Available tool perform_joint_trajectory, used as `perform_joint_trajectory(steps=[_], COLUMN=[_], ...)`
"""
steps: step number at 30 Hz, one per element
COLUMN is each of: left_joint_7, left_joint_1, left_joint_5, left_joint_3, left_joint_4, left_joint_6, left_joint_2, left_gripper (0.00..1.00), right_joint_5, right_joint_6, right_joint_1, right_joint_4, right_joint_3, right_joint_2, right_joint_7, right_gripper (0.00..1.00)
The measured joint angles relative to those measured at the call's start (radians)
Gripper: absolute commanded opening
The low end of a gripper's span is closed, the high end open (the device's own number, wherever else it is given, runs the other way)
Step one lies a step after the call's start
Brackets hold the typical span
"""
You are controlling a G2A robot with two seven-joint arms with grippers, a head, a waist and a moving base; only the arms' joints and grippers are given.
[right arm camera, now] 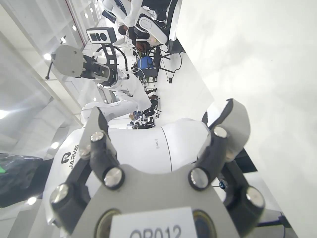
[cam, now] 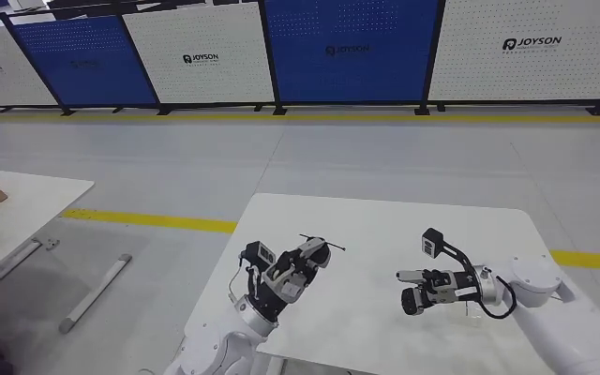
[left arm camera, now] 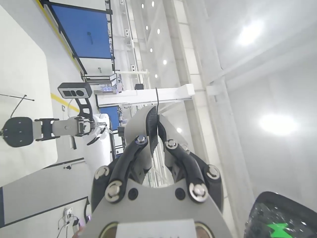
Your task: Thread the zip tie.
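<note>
A black zip tie [cam: 323,244] is held off the white table [cam: 394,220], pinched in the clenched left pincer [cam: 314,252] over the table's left half. In the left wrist view the pincer's dark ribbed pads [left arm camera: 151,122] press together on the strap, and a thin stretch of it stands straight out past the fingertips toward the ceiling lights. In the top view the tie shows as a slim dark line lying crosswise at the tip of the pincer, with ends sticking out on both sides.

The right pincer [cam: 405,289] hangs released over the table's right half, well apart from the left one and turned toward it. In the right wrist view its two fingers [right arm camera: 234,115] are spread wide.

Behind the table a yellow line [cam: 141,219] crosses the grey floor, and blue and white pegboard panels [cam: 347,47] close off the back. A second white table [cam: 37,202] juts in at the left edge.
</note>
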Motion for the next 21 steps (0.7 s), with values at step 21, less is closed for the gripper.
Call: perform_joint_trajectory(steps=[21], left_joint_7=[0.139], left_joint_1=[-0.097], left_joint_5=[0.415], left_joint_3=[0.117], left_joint_4=[0.246], left_joint_6=[0.075], left_joint_2=[-0.002], left_gripper=[0.0], right_joint_5=[0.0], right_joint_6=[0.0], right_joint_1=[0.0], right_joint_4=[0.0], right_joint_3=[0.0], right_joint_2=[0.0], right_joint_7=[0.0], right_gripper=[1.0])
